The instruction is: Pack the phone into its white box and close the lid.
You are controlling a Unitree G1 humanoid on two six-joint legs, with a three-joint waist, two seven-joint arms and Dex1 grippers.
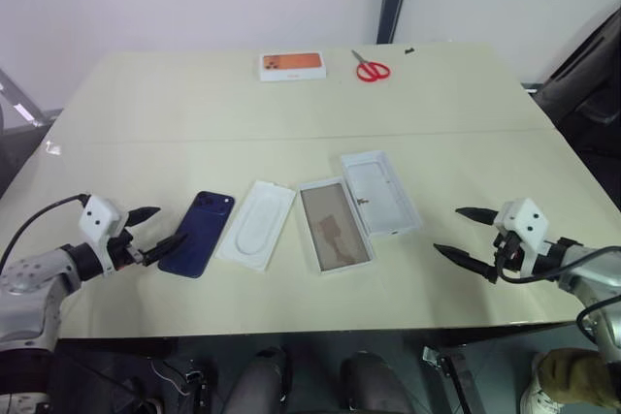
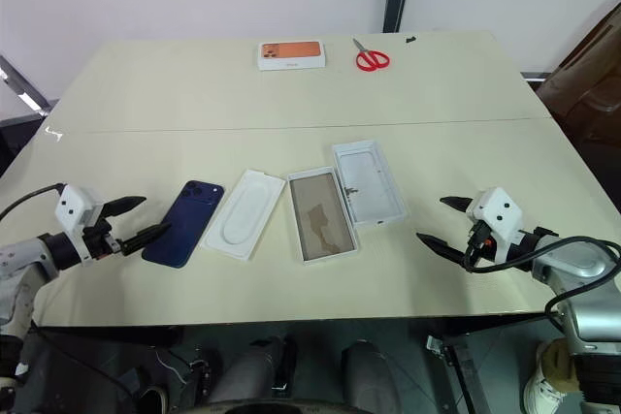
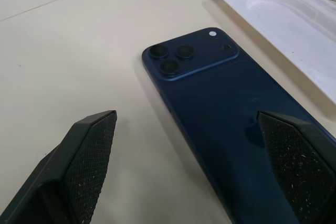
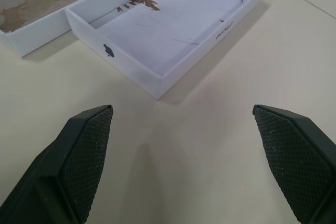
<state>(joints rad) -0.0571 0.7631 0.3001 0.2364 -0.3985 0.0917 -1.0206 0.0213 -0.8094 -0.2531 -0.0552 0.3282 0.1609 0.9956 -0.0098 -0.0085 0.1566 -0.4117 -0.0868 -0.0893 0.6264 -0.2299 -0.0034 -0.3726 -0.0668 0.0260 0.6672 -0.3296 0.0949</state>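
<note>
While both grippers hang with fingers spread wide, the phone (image 1: pixel 198 232) lies face down on the surface (image 1: pixel 291 113) just beside the left gripper (image 1: pixel 152 232); box (image 1: pixel 335 225) and lid (image 1: pixel 380 192) sit side by side, well left of the right gripper (image 1: pixel 464 236).

Navy phone (image 1: pixel 197 232) face-down, left; white box (image 1: pixel 335 224) open, brown floor, centre; lid (image 1: pixel 380 192) upturned, touching its right side.

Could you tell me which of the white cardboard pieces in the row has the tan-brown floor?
The white box, the middle piece, between the white insert and the lid, which are white inside.
</note>
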